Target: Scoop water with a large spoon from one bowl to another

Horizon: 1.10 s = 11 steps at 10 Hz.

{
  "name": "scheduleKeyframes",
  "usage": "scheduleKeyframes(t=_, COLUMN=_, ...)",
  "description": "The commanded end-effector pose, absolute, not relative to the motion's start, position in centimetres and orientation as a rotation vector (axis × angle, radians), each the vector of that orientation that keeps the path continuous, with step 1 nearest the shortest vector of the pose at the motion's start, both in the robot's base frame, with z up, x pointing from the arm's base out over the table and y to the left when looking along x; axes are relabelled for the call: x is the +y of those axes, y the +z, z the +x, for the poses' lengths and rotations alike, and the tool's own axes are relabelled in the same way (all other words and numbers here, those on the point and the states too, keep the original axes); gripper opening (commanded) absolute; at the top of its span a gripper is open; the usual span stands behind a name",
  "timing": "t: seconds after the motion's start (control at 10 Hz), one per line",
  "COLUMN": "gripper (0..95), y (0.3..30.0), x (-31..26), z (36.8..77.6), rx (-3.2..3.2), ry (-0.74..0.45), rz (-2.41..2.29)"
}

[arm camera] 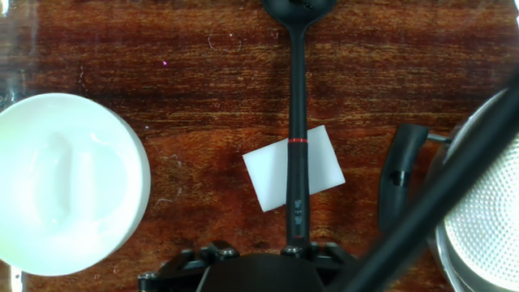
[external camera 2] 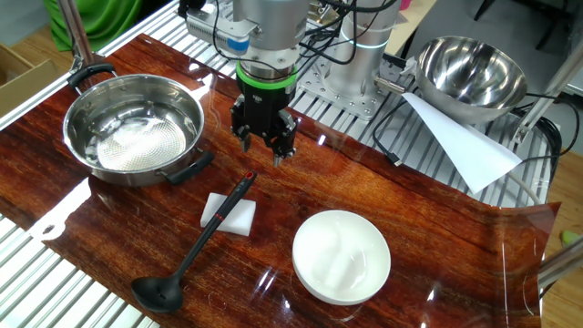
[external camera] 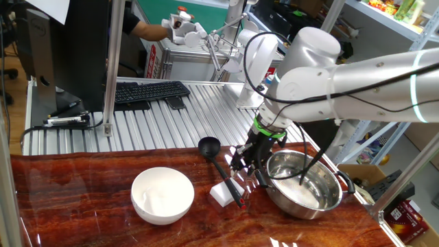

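Looking at a glossy wood-grain table here, with the large spoon lying flat in the middle of it, cup pointing away from the arm and handle propped across a small white block. Can see the red mark on the handle right over the block's edge in the hand view. Got the gripper pointing straight down over the handle's end, just beside it. The fingers are neither pinching the handle nor straddling it, since they're partly open and well above it. To one side of the spoon, found the steel bowl with its black side handles, one of them poking out near the block. Hard to make out any water in there beyond a shiny dimpled bottom. On the other side, well apart from the steel one, spotted the white bowl, with maybe a faint sheen inside but not calling it. As for clutter: a black cable hanging off the arm and cutting right across the steel bowl, blocking part of it in the hand view too. Further back, off the wood and on the slatted metal top, noticed a second steel bowl sitting on a sheet of white paper, plus a black keyboard.
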<state>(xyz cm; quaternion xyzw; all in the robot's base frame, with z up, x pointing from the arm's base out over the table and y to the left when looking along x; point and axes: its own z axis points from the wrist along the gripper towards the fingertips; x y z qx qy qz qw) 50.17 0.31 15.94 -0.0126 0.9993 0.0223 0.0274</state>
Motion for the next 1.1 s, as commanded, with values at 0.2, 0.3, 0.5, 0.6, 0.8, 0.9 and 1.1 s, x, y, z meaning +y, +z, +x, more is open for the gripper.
scheduleKeyframes(t=0.2, gripper=0.0, y=15.6, x=0.5, z=50.5, rx=3.083, ry=0.068, rz=-0.039)
scheduleKeyframes(t=0.3, gripper=0.0, y=15.4, x=0.5, z=50.5, rx=3.082, ry=0.067, rz=-0.040)
scheduleKeyframes(t=0.5, gripper=0.0, y=15.3, x=0.4, z=50.5, rx=3.082, ry=0.065, rz=-0.047)
scheduleKeyframes(t=0.6, gripper=0.0, y=15.2, x=0.3, z=50.6, rx=3.082, ry=0.064, rz=-0.050)
scheduleKeyframes(t=0.8, gripper=0.0, y=14.7, x=0.0, z=50.7, rx=3.079, ry=0.066, rz=-0.058)
scheduleKeyframes(t=0.9, gripper=0.0, y=14.5, x=-0.2, z=50.8, rx=3.078, ry=0.069, rz=-0.061)
scheduleKeyframes(t=1.1, gripper=0.0, y=13.9, x=-0.5, z=51.0, rx=3.074, ry=0.074, rz=-0.068)
